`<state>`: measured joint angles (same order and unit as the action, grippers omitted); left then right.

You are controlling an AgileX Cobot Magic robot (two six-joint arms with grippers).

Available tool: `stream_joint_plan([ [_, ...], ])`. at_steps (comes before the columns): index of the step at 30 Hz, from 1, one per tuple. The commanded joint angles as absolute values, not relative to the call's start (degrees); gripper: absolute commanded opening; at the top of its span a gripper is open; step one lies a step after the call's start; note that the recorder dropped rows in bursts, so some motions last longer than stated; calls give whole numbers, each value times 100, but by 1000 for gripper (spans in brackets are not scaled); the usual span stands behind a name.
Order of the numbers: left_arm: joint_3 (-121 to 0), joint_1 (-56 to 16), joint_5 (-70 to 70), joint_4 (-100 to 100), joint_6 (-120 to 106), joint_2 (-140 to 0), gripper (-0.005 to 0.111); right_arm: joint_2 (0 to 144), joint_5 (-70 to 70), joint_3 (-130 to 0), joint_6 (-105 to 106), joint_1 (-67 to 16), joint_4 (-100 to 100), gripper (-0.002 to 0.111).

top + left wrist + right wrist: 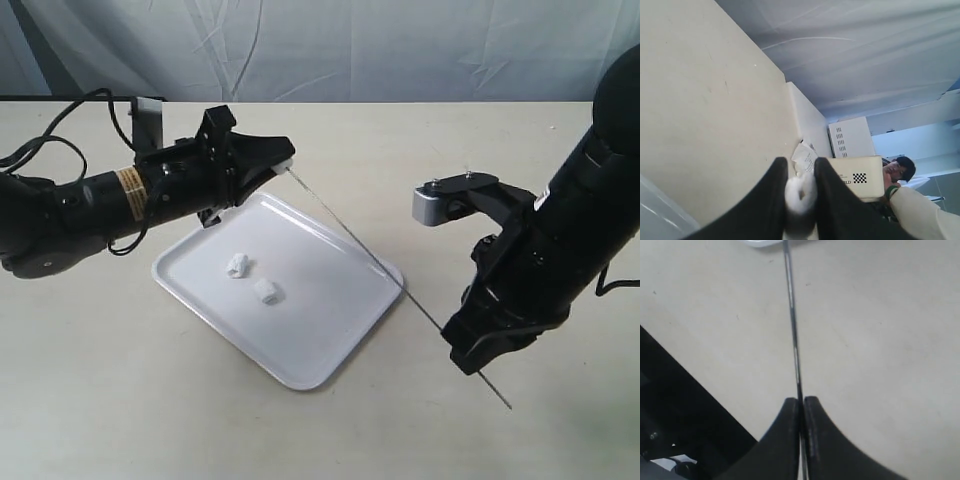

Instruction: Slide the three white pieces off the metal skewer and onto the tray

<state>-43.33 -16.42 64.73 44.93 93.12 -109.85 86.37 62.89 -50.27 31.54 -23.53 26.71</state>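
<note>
The left fingers [771,200] clamp one white piece [800,196]; the right fingers [787,440] clamp the metal skewer [791,315]. Two other white pieces [239,264] [268,291] lie on the tray [335,300] between both.

I see L arm [90,200] black, tube-shaped, w/ a tan tape band [128,190] round it. Black cables [60,135] loop off it at 10 o'clock. L fingers [765,205] black, smooth, tapered. R arm [570,240] also black, bulkier, w/ a silver-grey block [432,206] near 10 o'clock and two small screws [467,175] on the black plate [455,184] above it. R fingers [787,440] matte black, curved.
</note>
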Motion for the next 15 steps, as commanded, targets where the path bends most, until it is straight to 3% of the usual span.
stream_joint_plan([
  [1,-4349,-1440,6554,4642,9292,-10973,19,8647,6366,-5002,3089,-2347,2599,-1],
  [10,-4349,-1149,6504,5078,9292,-10973,19,8647,6373,-5002,3076,-2347,2599,-1],
  [15,-4349,-1270,5541,6075,9251,-10973,19,8722,6040,-5002,2977,-2347,2730,-1],
])
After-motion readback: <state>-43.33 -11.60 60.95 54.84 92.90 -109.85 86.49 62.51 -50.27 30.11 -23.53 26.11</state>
